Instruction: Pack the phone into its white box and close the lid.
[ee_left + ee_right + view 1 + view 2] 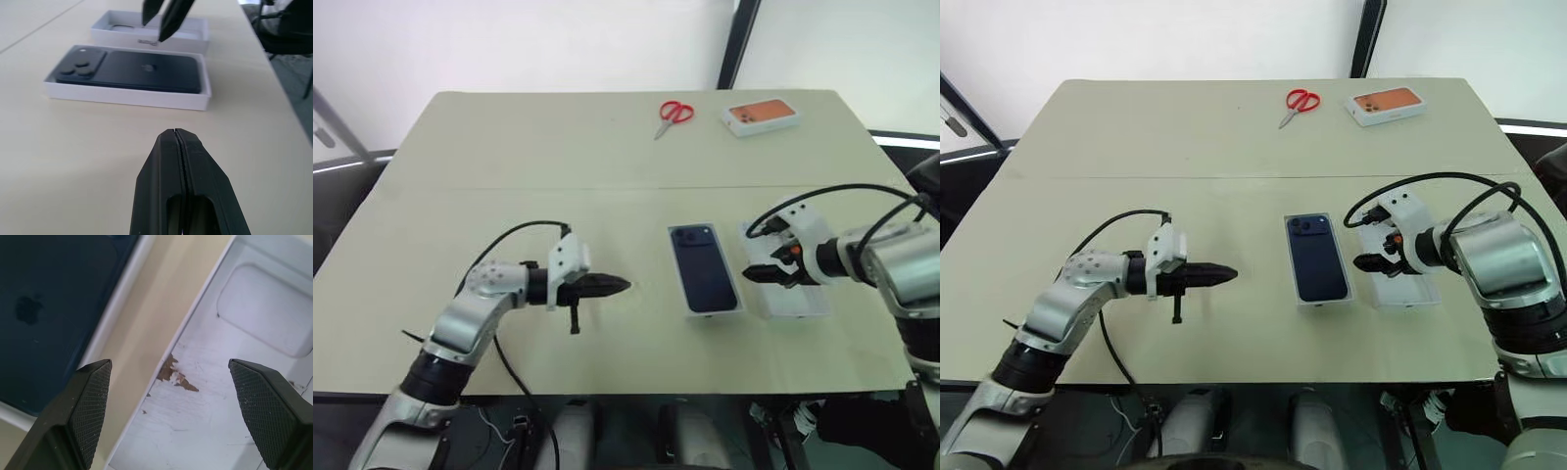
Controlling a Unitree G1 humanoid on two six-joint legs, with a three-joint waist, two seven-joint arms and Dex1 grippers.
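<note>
pale beige table (509,166) fills the space ahead of me, with a white wall behind it. near the middle, the phone (702,266) lies back-up inside the white box (732,311), camera cluster toward the far end. just beside it on my right the lid (805,305) rests on the table with its plain white inside facing up, a rounded recess moulded in it and a small brown scuff on its surface. box and lid lie side by side with a narrow strip of table between them.

my right fingers (766,274) hang over the near edge of the lid, spread wide with nothing between them; one tip sits above the gap by the box, the other above the lid's inside. my left fingers (607,286) are pressed together and empty, pointing level toward the box from well to its left.

at the far edge lie red-handled scissors (674,115) and a white box with an orange top (761,115), near each other.
</note>
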